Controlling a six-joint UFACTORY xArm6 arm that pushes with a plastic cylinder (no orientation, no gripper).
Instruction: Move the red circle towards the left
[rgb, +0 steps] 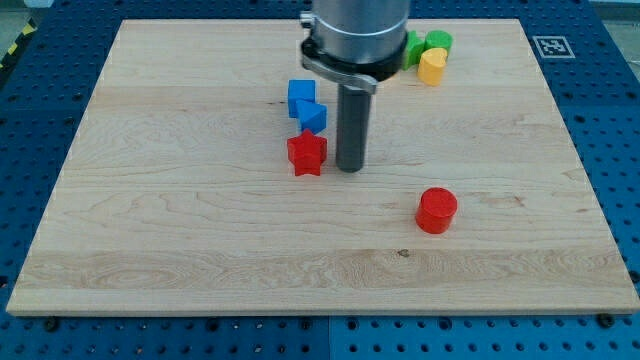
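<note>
The red circle (437, 210) is a short red cylinder lying right of the board's middle, toward the view's bottom. My tip (349, 168) stands on the board up and to the left of it, well apart from it. The tip is just right of a red star-shaped block (307, 153), with a small gap between them. The rod hangs from the grey arm body at the view's top centre.
Two blue blocks (306, 105) sit touching each other just above the red star. A yellow block (432, 66) and two green blocks (426, 44) cluster at the top right, partly behind the arm. The wooden board (150, 200) lies on a blue perforated table.
</note>
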